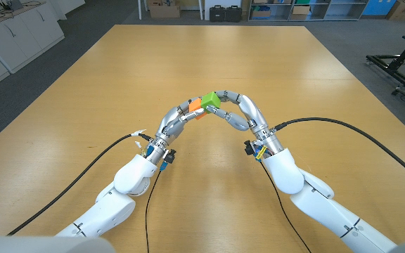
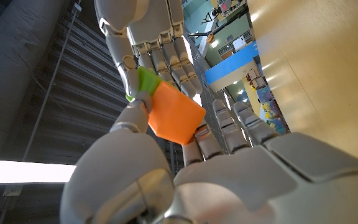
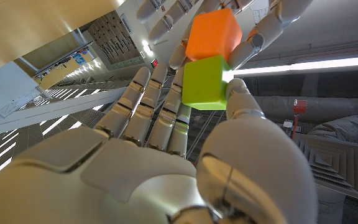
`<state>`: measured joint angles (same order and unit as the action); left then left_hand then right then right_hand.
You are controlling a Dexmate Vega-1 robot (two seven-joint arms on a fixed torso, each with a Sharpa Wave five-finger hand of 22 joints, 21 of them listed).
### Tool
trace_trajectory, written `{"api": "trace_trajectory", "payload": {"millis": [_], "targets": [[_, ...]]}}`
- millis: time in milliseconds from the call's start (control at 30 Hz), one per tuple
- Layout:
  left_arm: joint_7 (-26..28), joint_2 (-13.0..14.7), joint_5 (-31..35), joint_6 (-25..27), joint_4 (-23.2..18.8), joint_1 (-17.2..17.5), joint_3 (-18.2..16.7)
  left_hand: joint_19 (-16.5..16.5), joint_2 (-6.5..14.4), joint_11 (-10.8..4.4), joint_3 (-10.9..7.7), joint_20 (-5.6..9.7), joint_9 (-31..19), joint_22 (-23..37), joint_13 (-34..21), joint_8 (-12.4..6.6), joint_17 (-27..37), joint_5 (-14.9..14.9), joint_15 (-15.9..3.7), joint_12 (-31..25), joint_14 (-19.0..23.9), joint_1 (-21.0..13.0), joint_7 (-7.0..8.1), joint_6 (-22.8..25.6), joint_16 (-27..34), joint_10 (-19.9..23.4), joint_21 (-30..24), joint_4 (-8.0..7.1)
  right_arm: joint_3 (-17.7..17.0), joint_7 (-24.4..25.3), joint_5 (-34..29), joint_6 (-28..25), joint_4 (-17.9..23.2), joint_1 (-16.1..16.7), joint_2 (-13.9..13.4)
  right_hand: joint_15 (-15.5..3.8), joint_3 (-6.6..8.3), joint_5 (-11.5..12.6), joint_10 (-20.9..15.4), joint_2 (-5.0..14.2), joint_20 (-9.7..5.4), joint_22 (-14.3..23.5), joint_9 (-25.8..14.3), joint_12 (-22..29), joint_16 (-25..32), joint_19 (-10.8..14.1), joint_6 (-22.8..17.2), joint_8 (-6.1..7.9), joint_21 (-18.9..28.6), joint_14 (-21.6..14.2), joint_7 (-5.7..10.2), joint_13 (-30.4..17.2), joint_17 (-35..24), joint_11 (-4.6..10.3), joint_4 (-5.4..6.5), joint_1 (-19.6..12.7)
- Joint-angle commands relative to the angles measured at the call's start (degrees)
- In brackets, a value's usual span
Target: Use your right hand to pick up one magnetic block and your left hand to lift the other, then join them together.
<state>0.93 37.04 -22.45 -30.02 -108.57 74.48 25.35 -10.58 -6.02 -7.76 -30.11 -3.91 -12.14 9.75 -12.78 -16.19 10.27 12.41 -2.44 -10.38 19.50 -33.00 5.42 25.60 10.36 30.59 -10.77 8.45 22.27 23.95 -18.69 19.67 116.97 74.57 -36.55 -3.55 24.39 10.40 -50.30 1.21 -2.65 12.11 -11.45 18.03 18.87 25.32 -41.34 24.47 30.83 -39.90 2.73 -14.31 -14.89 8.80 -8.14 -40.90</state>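
blocks met above the table

my left hand (image 1: 176, 119) gripped the orange block (image 1: 196, 107), its face touching the green block (image 1: 210, 101) that my right hand (image 1: 239, 109) held. both were raised over the middle of the wooden table (image 1: 273, 63).

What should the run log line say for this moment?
left robot hand: holds orange block | right robot hand: holds green block | blocks: touching, above table

The table (image 1: 273, 63) is pale wood with a smooth, slightly shiny finish. Both blocks, orange (image 3: 212, 34) and green (image 3: 205, 82), look like matt plastic. The hands (image 1: 241, 111) are glossy silver-grey.
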Motion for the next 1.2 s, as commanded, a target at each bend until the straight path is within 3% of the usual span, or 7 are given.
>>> {"api": "trace_trajectory", "payload": {"millis": [33,200,300,767,1200], "targets": [[-1.95,1.77,-0.12,1.18,-0.07,-0.61,0.24,0.76,-0.75,1.00,0.54,-0.99,-0.19,0.18,0.00,1.74,0.29,-0.35,-4.48,0.03,-1.88,1.12,-1.23,-3.86,0.02,-3.31,0.18,0.16,-0.36,-0.14,0.32,-0.59,0.63,0.56,-0.04,-4.75,0.45,0.36,-4.00,4.20,-4.53,0.25,0.03,0.23,0.30,0.65,-9.43,0.22,0.42,-0.51,7.83,-0.15,-0.21,3.47,-0.25,-3.92],[-2.03,2.31,0.19,1.41,-0.07,-0.61,0.06,1.80,-0.95,2.64,0.88,-1.87,-0.24,0.18,0.08,3.46,0.29,-0.54,-3.02,0.19,-4.11,1.82,-2.11,-7.98,-0.05,-7.47,0.26,0.44,-0.29,-0.18,0.33,-0.74,0.62,0.58,0.09,-4.73,0.41,0.34,-3.93,4.17,-4.52,0.25,0.04,0.19,0.32,0.59,-9.36,0.17,0.44,-0.61,7.83,-0.16,-0.21,3.47,-0.25,-3.91],[-2.35,2.48,0.12,1.18,0.10,-0.71,0.05,2.13,-1.10,2.79,1.06,-2.13,-0.25,0.17,0.10,3.98,0.30,-0.66,-2.65,0.19,-4.72,2.18,-2.38,-9.35,-0.04,-8.66,0.29,0.44,-0.31,-0.10,0.23,-0.87,0.68,0.71,0.13,-4.73,0.41,0.34,-3.90,4.18,-4.52,0.25,0.04,0.17,0.27,0.60,-9.37,0.16,0.46,-0.51,7.88,-0.16,-0.21,3.47,-0.26,-3.92],[-2.36,2.68,-0.05,0.41,0.41,-0.48,-0.33,2.87,-2.05,4.95,2.03,-3.11,-0.29,0.17,0.13,5.00,0.36,-1.17,-0.88,0.08,-6.80,4.10,-3.12,-12.74,0.01,-12.26,0.25,0.35,-0.94,0.27,0.29,-1.27,1.01,1.39,0.00,-4.62,0.37,0.33,-3.92,4.19,-4.46,0.25,0.05,0.12,0.24,0.56,-9.25,0.05,0.56,-0.56,7.79,-0.17,-0.23,3.49,-0.27,-3.94],[-2.11,3.05,-0.52,-0.41,0.75,0.43,-1.19,3.17,-2.34,5.25,2.33,-3.76,-0.31,0.17,0.15,4.88,0.38,-1.32,0.53,-0.14,-7.21,4.70,-2.83,-13.02,0.15,-13.07,0.26,0.37,-1.05,-0.41,1.41,-1.79,0.80,0.86,0.11,-4.47,0.31,0.31,-3.52,4.23,-4.40,0.24,0.07,-0.08,0.17,0.54,-8.62,-0.31,0.72,-0.57,7.74,-0.26,-0.27,3.31,-0.28,-3.99]]}}
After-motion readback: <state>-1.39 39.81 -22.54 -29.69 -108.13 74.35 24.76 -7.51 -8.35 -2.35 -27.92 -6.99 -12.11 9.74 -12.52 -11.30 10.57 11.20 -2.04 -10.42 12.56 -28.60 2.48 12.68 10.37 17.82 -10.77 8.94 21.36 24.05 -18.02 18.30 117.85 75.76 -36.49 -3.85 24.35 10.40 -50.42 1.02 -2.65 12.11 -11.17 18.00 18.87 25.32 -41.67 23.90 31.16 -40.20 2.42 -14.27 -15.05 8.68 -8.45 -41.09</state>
